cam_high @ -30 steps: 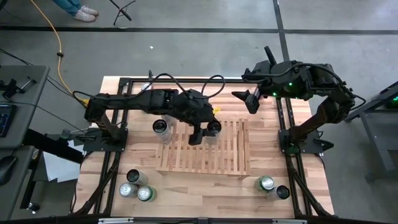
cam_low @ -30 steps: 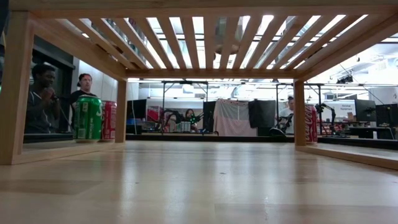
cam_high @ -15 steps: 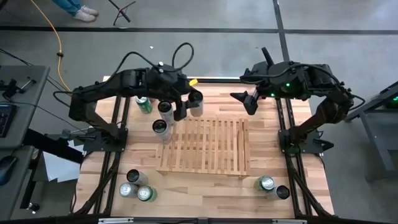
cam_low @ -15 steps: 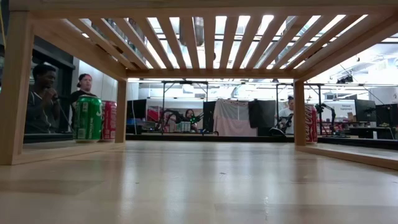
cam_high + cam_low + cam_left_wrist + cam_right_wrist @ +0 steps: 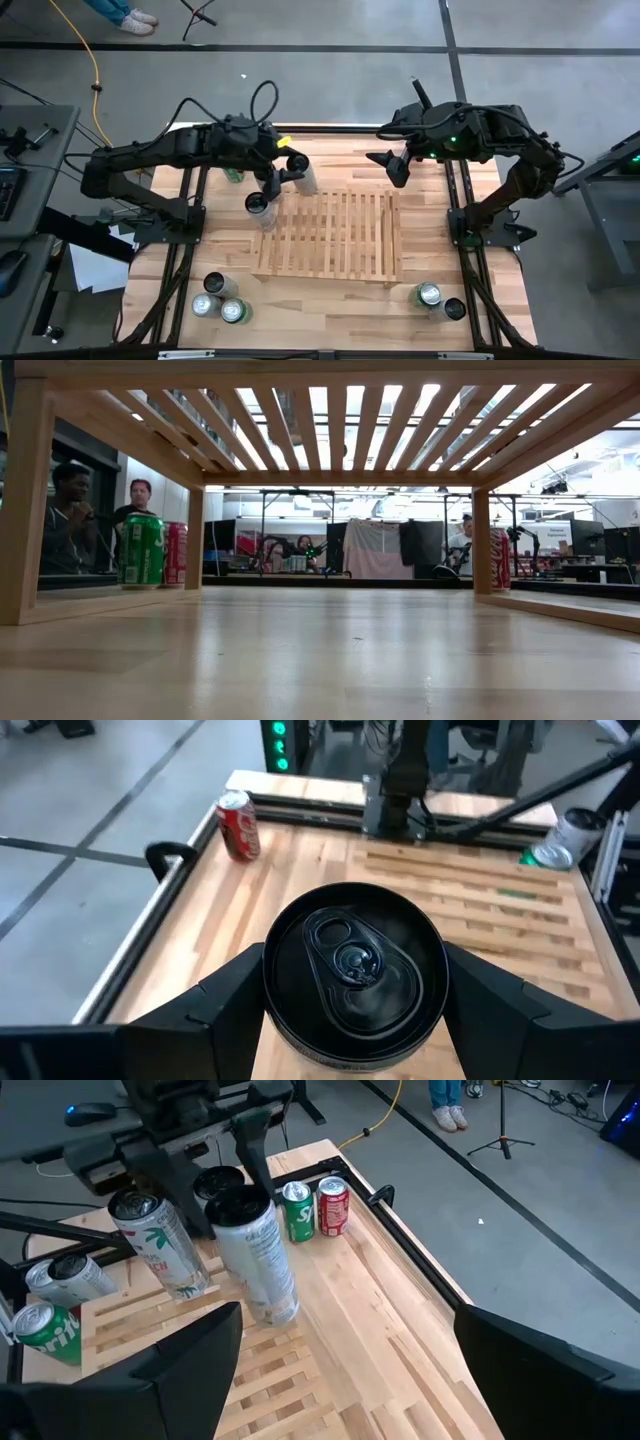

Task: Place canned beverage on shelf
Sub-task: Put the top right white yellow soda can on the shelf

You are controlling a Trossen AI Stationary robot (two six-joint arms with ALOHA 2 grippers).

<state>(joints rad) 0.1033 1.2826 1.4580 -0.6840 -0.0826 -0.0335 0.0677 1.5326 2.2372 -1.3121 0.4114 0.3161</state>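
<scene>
L end effector (image 5: 281, 175) clenched on tall white can w/ black top (image 5: 254, 1257), just off far-left corner of slatted light-wood shelf (image 5: 330, 235). Step: carry-in. Next: move over slats, lower upright, release. R end effector (image 5: 388, 165) open, waits off far-right corner.

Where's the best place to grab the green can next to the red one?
Take the green can across its upper wall, coming straight down: it stands upright with its top free. Pinch the two sides clear of the red can, which stands close beside it.
</scene>
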